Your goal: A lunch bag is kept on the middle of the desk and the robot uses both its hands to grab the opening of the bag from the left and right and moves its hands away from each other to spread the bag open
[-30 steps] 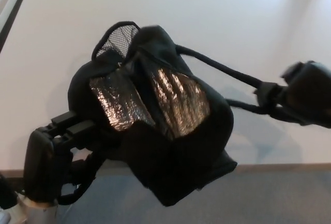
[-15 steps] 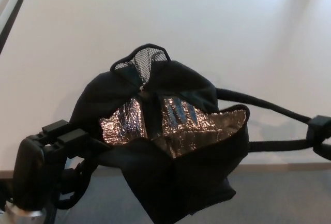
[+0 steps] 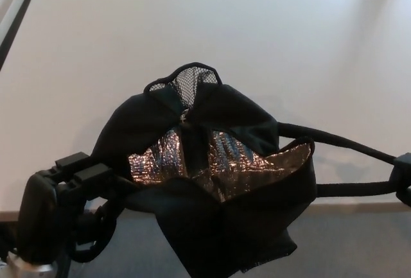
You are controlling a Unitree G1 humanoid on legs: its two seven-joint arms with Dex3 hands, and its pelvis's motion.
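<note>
A black lunch bag (image 3: 205,182) with a shiny foil lining (image 3: 225,165) and a mesh pocket (image 3: 189,80) hangs over the near edge of the white desk (image 3: 192,21). Its mouth gapes wide and faces up. My left hand (image 3: 61,210) is at the bottom left, shut on the bag's left rim. Only a sliver of my right hand (image 3: 403,175) shows at the right picture edge, shut on the black carry strap (image 3: 334,143), which runs taut from the bag's right side.
The desk's near edge (image 3: 359,206) runs across the bottom, with grey floor (image 3: 353,246) below it. A dark strip (image 3: 16,8) marks the desk's left border at the upper left.
My hands have moved apart, the right one sliding almost out of the picture. The strap has pulled taut and the bag's mouth has spread wider.
</note>
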